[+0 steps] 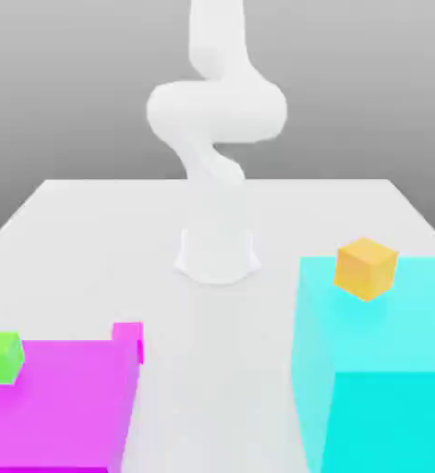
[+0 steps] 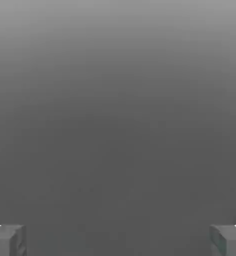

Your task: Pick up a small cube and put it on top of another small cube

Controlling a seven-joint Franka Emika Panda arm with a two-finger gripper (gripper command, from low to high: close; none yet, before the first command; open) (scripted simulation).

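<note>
Plainly wide-open, empty jaws.

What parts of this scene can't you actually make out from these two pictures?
- Large magenta block: cut off by the exterior view's left and lower edges.
- Large cyan block: cut off by the right and lower edges.
- Small pink cube: its base sits behind the magenta block's corner, so what it rests on is unclear.
- Arm: its top leaves the upper edge.
- End effector: open, fingers cropped at the hand view's edge.
</note>
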